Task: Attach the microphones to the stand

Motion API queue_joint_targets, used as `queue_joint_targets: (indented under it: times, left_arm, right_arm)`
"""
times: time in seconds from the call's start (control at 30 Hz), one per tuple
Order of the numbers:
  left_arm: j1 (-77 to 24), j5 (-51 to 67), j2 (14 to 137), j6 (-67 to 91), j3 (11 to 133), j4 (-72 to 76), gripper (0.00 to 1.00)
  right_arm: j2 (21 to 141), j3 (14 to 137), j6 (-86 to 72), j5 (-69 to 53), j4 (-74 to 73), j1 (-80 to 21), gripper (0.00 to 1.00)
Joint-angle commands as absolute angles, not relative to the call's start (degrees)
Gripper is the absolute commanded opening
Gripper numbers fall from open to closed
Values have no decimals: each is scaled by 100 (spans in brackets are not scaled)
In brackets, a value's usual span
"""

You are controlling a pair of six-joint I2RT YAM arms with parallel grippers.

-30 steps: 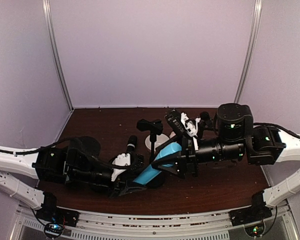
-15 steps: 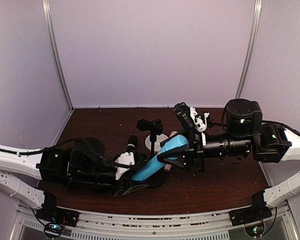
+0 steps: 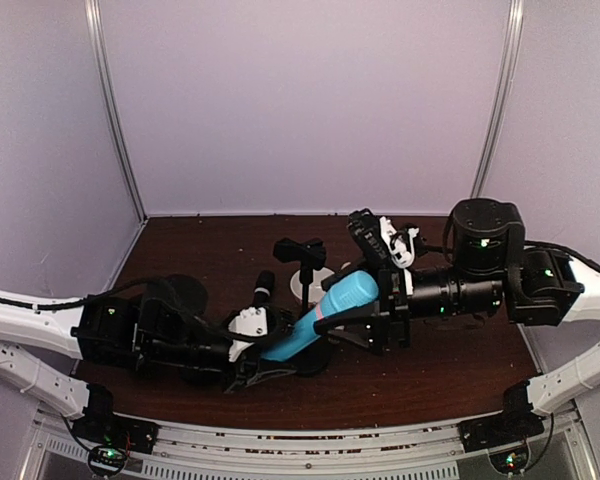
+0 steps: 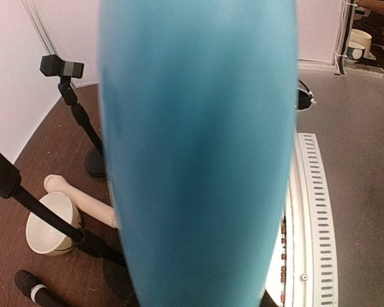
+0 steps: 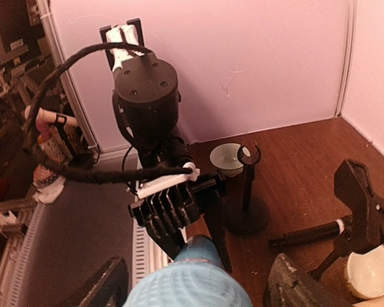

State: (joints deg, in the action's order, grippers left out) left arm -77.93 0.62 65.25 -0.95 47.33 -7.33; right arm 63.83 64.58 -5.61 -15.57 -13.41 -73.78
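Note:
The light blue microphone slants up over the table, with my left gripper shut on its lower handle. It fills the left wrist view and hides the jaws there. My right gripper is open, its fingers standing wide on either side of the mesh head without touching it. The black microphone lies flat on the table. In the left wrist view the cream-pink microphone lies by a bowl. A black stand with a clip on top stands behind the blue microphone.
A second stand with an empty ring clip stands by a white bowl. Another stand's clip and a cream bowl are at the right. White walls close in the dark wooden table on three sides.
My right gripper closed on the blue microphone's head, then spread its jaws off it and rose slightly. The microphone's head rose a little. My left gripper loosened briefly and gripped the handle again.

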Motion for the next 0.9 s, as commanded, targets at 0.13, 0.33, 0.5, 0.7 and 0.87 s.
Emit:
queue_joint_targets:
  times: [0.13, 0.33, 0.5, 0.7, 0.87]
  left_arm:
    - [-7671, -75, 5715, 224, 4269, -251, 0]
    - [-7575, -354, 4986, 318, 4127, -487, 0]
    - [-7427, -368, 4666, 419, 3977, -477, 0]
    - [-7381, -160, 4703, 496, 3949, -424, 0]
    - [-7374, -189, 4780, 465, 3957, -407, 0]
  right_arm:
    - [5688, 6430, -352, -1530, -1551, -6360, 81]
    - [5932, 6265, -539, -1992, -1235, -5385, 77]
    - [6515, 6372, -695, -2112, -1020, -5107, 76]
    - [6554, 6276, -954, -2582, -626, -5111, 75]
    - [6166, 6243, -859, -2336, -877, -5107, 75]
